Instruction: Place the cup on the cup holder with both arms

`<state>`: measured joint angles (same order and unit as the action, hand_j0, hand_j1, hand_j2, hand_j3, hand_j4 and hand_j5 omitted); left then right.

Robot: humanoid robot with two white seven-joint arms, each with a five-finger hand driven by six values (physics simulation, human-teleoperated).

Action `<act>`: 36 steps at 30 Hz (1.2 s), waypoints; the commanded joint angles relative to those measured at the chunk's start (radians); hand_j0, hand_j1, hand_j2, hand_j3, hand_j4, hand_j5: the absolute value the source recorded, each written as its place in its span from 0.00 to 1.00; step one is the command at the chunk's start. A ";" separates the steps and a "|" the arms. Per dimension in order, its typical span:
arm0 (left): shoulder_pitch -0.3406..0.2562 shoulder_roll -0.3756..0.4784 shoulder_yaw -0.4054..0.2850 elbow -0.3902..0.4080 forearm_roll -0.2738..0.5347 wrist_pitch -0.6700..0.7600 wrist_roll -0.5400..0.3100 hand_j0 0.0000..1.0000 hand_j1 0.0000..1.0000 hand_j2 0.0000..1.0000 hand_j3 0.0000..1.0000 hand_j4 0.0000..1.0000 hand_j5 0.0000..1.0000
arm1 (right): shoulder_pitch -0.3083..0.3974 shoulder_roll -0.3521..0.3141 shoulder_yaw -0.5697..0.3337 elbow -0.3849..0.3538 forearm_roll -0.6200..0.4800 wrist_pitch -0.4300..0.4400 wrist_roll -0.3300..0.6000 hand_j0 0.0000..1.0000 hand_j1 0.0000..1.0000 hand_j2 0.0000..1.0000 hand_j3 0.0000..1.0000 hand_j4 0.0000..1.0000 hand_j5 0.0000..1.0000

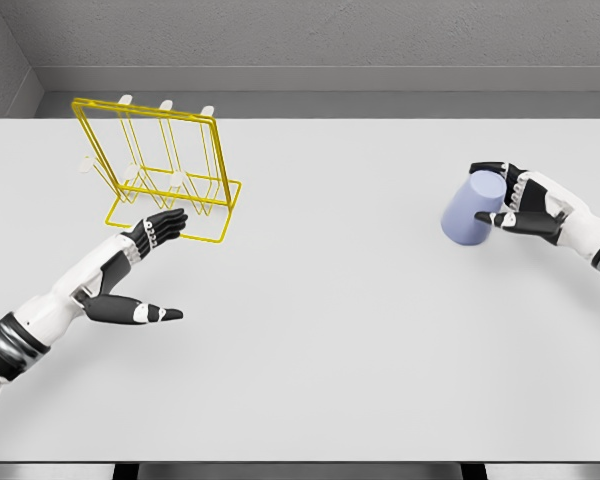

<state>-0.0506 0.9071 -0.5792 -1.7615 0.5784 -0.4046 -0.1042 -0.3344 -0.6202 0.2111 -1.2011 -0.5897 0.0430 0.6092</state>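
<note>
Lavender and smooth-walled, the cup (472,210) sits tilted at the right of the frame, with the right hand (520,207) wrapped around its side, fingers curled against the wall. It looks light and rigid, probably slick, so a grip across the body seems safest. Yellow wire forms the cup holder (160,168) at the upper left, well apart. Just below it, the left hand (145,270) lies flat with fingers extended, holding nothing.

left hand (145,262): fingers spread, extended forward | right hand (515,205): fingers curled in a grasp
</note>
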 commanded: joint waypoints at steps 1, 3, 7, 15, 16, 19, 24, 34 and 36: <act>0.002 0.001 0.002 -0.001 0.003 0.000 0.001 1.00 1.00 1.00 1.00 1.00 1.00 | 0.000 0.001 0.007 0.005 0.031 0.003 0.002 0.63 0.63 0.63 0.63 0.63 0.63; 0.000 0.003 0.002 0.000 0.003 -0.003 0.000 1.00 1.00 1.00 1.00 1.00 1.00 | 0.000 0.001 0.007 0.005 0.031 0.003 0.002 0.61 0.61 0.61 0.61 0.61 0.61; 0.000 0.004 0.002 -0.001 0.003 -0.007 0.000 1.00 1.00 1.00 1.00 1.00 1.00 | 0.000 0.001 0.005 0.003 0.030 0.004 0.002 0.59 0.59 0.59 0.59 0.59 0.59; -0.002 0.003 0.002 -0.001 0.003 -0.003 0.001 1.00 1.00 1.00 1.00 1.00 1.00 | 0.003 -0.010 0.001 -0.026 0.030 0.003 0.002 0.54 0.54 0.54 0.54 0.54 0.54; -0.002 0.003 0.004 0.000 0.003 -0.005 0.001 1.00 1.00 1.00 1.00 1.00 1.00 | 0.003 -0.010 0.001 -0.031 0.028 0.003 0.002 0.54 0.54 0.54 0.54 0.54 0.54; 0.002 0.003 0.021 -0.001 0.003 -0.002 0.001 1.00 1.00 1.00 1.00 1.00 1.00 | 0.002 -0.015 -0.001 -0.038 0.025 0.005 0.002 0.54 0.54 0.54 0.54 0.54 0.54; 0.002 0.003 0.021 -0.001 0.003 -0.002 0.001 1.00 1.00 1.00 1.00 1.00 1.00 | -0.003 -0.018 -0.007 -0.060 0.022 0.024 0.002 0.54 0.54 0.54 0.54 0.54 0.54; 0.002 0.003 0.041 -0.001 0.005 0.000 0.000 1.00 1.00 1.00 1.00 1.00 1.00 | -0.014 -0.018 -0.007 -0.074 0.022 0.031 0.002 0.54 0.54 0.54 0.54 0.54 0.54; 0.002 0.004 0.042 -0.001 0.005 0.000 0.000 1.00 1.00 1.00 1.00 1.00 1.00 | -0.015 -0.016 -0.007 -0.074 0.022 0.032 0.002 0.54 0.54 0.54 0.54 0.54 0.54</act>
<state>-0.0491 0.9094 -0.5411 -1.7620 0.5797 -0.4052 -0.1044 -0.3497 -0.6365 0.2043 -1.2723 -0.5616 0.0735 0.6110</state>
